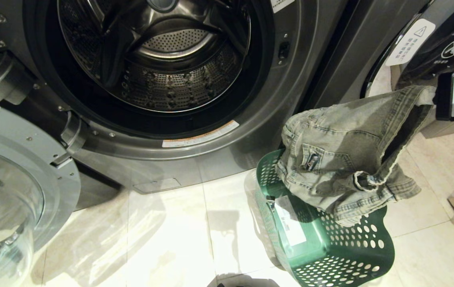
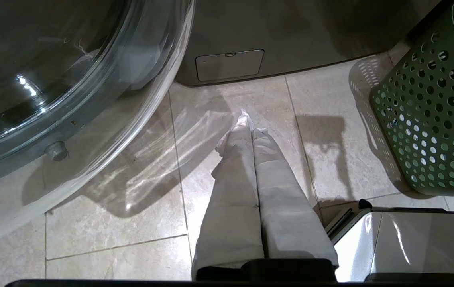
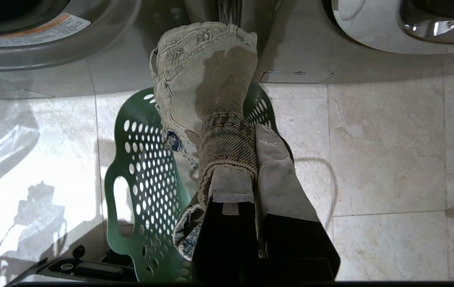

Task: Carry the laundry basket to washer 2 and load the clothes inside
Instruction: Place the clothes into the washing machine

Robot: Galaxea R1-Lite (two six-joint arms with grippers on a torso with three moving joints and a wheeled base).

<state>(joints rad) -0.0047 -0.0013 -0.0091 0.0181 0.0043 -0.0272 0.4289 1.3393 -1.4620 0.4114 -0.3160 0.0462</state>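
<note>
The clothes (image 1: 346,159) hang clear above the laundry basket (image 1: 330,247), clenched in the right gripper (image 3: 250,159), basket parked beside the open washer (image 1: 211,139), loading left; left gripper (image 2: 252,127) clenched empty.

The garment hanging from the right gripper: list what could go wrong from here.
1. The right gripper pinches only an edge of the garment, so it might slip free.
2. Its hanging end sits over the basket and could snag the rim.
3. It may catch on the washer door opening instead of entering the drum.
</note>
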